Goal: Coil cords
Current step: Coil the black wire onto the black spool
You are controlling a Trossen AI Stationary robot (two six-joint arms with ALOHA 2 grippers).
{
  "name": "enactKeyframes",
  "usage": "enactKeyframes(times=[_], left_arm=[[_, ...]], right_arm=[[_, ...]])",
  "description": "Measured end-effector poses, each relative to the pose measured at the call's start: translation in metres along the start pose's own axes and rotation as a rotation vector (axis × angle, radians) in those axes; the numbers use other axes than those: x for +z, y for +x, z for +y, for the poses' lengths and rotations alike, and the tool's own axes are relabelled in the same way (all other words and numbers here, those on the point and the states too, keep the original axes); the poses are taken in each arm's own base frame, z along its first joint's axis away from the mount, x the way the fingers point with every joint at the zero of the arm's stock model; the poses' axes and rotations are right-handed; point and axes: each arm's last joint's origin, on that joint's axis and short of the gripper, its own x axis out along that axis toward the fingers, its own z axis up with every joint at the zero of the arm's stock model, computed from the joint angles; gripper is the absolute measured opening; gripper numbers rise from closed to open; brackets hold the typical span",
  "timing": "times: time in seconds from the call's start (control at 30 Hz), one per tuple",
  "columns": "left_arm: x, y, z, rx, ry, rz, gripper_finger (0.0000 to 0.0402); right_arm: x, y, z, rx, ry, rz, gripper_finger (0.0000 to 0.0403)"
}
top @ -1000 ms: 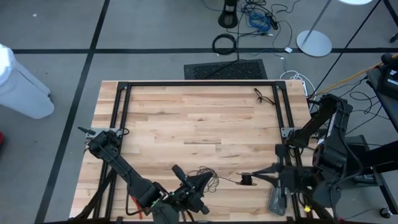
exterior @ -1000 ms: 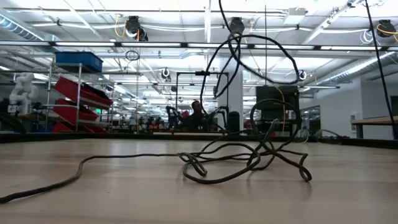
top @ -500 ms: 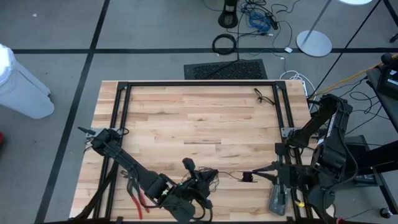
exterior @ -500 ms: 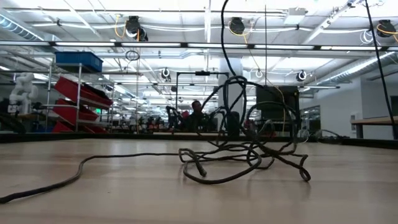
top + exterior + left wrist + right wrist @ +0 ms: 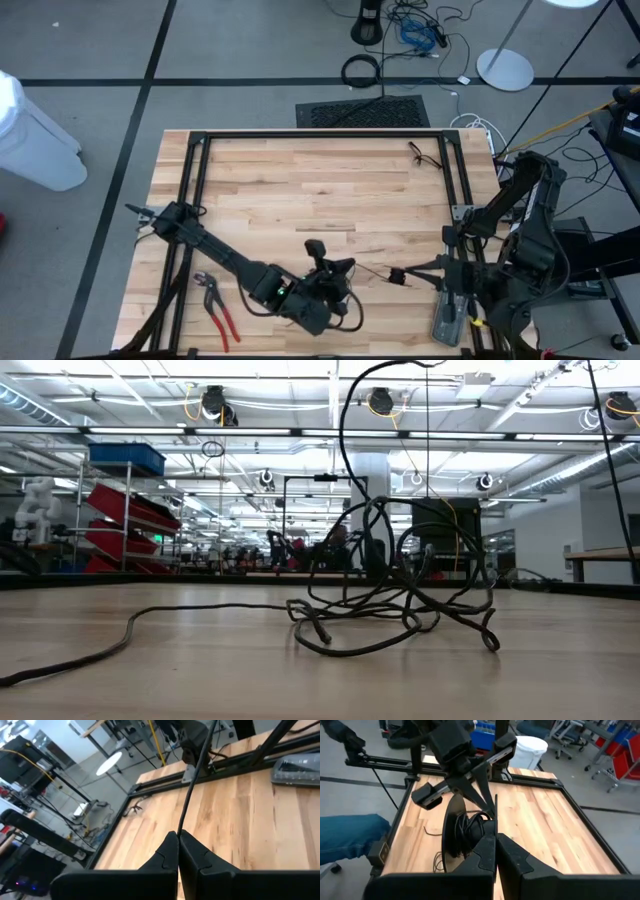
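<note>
The thin black cord lies as a loose tangle point(image 5: 390, 610) on the wooden table near its near edge, and one tail point(image 5: 90, 650) trails away flat on the wood. A strand rises from the heap in a high arc point(image 5: 345, 420). My left gripper point(image 5: 350, 266) is shut on the cord just right of the tangle point(image 5: 335, 292). My right gripper point(image 5: 412, 272) is shut on the rim of the small round dark puck point(image 5: 397, 277). A short stretch of cord point(image 5: 372, 271) runs between the two grippers. My left gripper pinches a single strand of the cord point(image 5: 179, 831) between its two fingertips. The strand runs straight and taut away from the tips toward my right arm point(image 5: 200, 755), clear of the table. My right gripper is shut on the rim of the puck point(image 5: 452, 832), which hangs at its fingertips point(image 5: 485, 852). The fingers come nearly level from the table's right side. A thin strand point(image 5: 496, 807) leads from the puck toward my left gripper; the fingers hide the contact point.
Red-handled pliers point(image 5: 218, 306) lie near the near left edge. A flat grey device point(image 5: 446, 320) sits at the near right by the black frame rail point(image 5: 452, 215). A small black item point(image 5: 425, 154) rests at the far right. A person's blue trouser leg point(image 5: 347, 840) shows beyond the table.
My left gripper has swung toward the table's right edge and sunk, ending closer to the puck and uncovering the pliers. It has stayed shut. The raised loops of cord have dropped onto the heap, and one strand now arcs higher. My right gripper has barely moved.
</note>
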Motion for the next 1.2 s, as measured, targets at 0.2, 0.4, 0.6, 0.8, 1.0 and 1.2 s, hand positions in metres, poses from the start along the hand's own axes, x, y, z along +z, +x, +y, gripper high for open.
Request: enactKeyframes(times=[0.2,0.4,0.6,0.8,1.0,1.2], left_arm=[[0.002,-0.001,0.006,0.004,0.056,0.006,0.0001],[-0.003,-0.005,0.036,0.038,0.064,0.096,0.0001],[-0.013,0.012,0.053,0.042,0.083,0.193,0.0001],[-0.023,0.027,0.074,0.073,0.1,0.288,0.0001],[-0.013,0.025,0.11,-0.022,0.076,0.29,0.0001],[0.0,0.017,0.135,-0.187,0.044,0.236,0.0001]], right_arm=[[-0.001,0.011,0.001,-0.038,0.012,0.015,0.0],[0.001,0.028,-0.004,-0.099,0.016,0.037,0.0],[0.004,0.044,-0.016,-0.127,0.038,0.09,0.0],[0.003,0.054,-0.029,-0.175,0.007,0.149,0.0],[0.004,0.054,-0.05,-0.227,-0.007,0.189,0.0],[0.01,0.051,-0.067,-0.211,0.0,0.201,0.0]])
